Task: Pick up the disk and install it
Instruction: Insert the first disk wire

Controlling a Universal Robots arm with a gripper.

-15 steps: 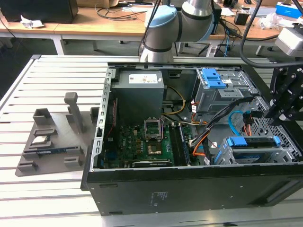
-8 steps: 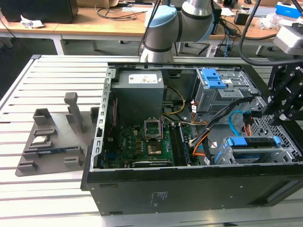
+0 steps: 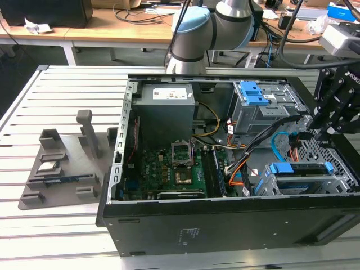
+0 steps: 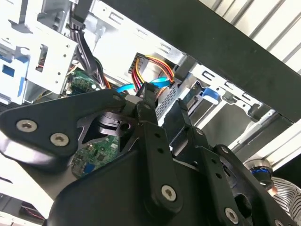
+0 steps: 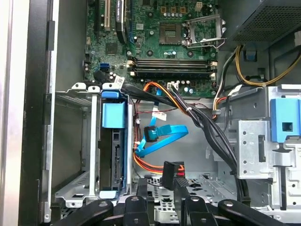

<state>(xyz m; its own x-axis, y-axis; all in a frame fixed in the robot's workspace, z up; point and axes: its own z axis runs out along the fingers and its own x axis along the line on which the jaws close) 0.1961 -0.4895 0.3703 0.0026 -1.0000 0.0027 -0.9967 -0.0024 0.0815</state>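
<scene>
While the disk (image 5: 113, 155) sits edge-up in its cage (image 5: 70, 141) inside the case, we judge installation nearly complete. Our end effector (image 5: 157, 200) hovers nearby, apparently empty; we cannot tell its opening. Next, confirm seating.

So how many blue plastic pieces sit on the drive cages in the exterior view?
2. One blue latch tops the upper grey cage near the case's far wall; one blue carrier sits in the lower cage near the front edge. Others may be hidden by cables.
</scene>
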